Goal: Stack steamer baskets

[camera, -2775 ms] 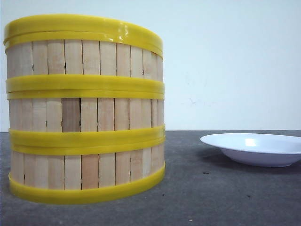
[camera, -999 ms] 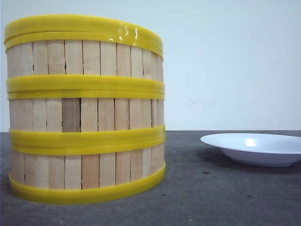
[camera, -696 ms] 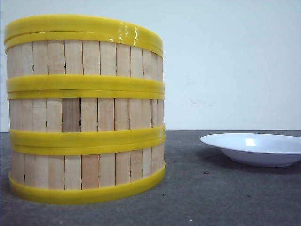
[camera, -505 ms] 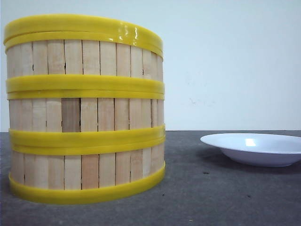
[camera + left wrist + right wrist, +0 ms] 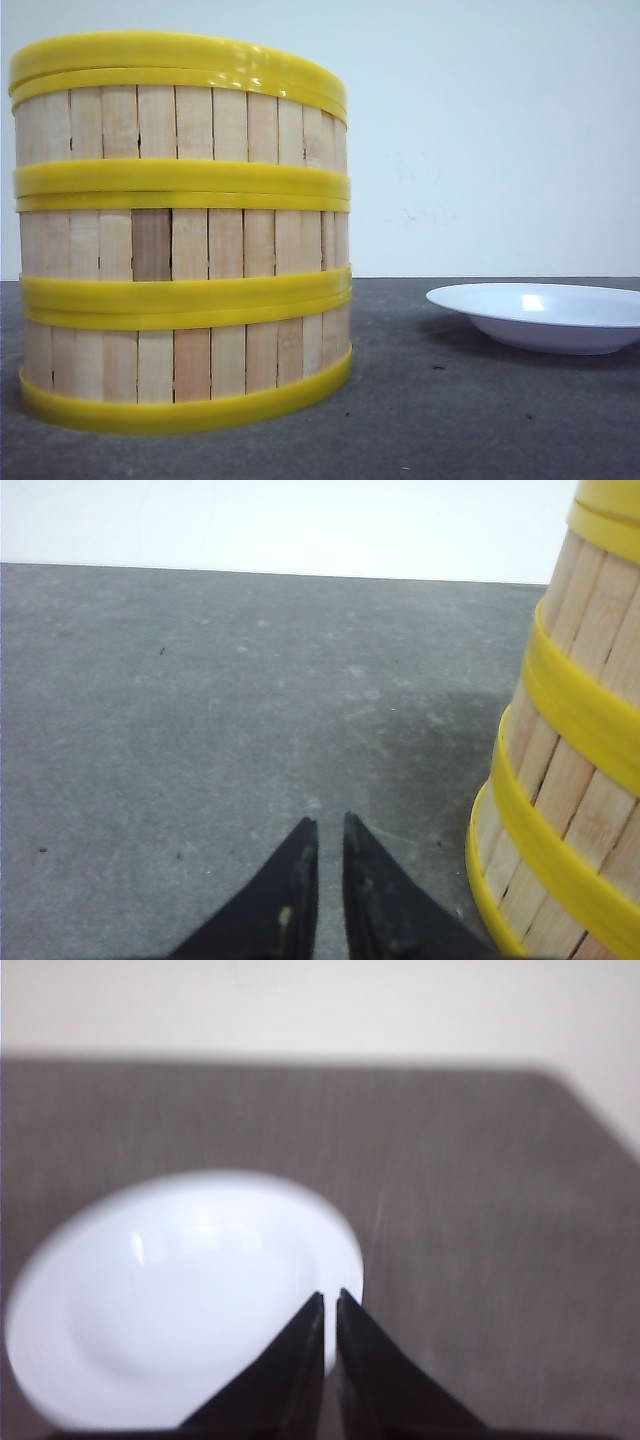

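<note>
Steamer baskets [image 5: 182, 232]: all three stand in one straight stack on the grey table [image 5: 450, 420], on my left side, very close to the front camera; yellow rims meet between each tier and one darker slat shows in the middle tier
Stack in my left wrist view: its slatted wall and yellow bands [image 5: 560, 780] fill one edge of the picture, standing on the table just beside my fingers but not touching them
My left gripper [image 5: 325, 830]: the two black fingers lie almost together, only a thin slit between the tips, nothing held; they hang low over bare table
My right gripper [image 5: 331, 1300]: fingers likewise drawn nearly shut with a hairline gap, holding nothing; the tips sit over the near rim of the white plate [image 5: 180, 1300], though the view is blurred and I cannot tell whether they touch it
White plate in the front view [image 5: 540, 315]: shallow, resting on the table on my right side, well apart from the stack
Background: a plain pale wall [image 5: 480, 130] behind the table edge
</note>
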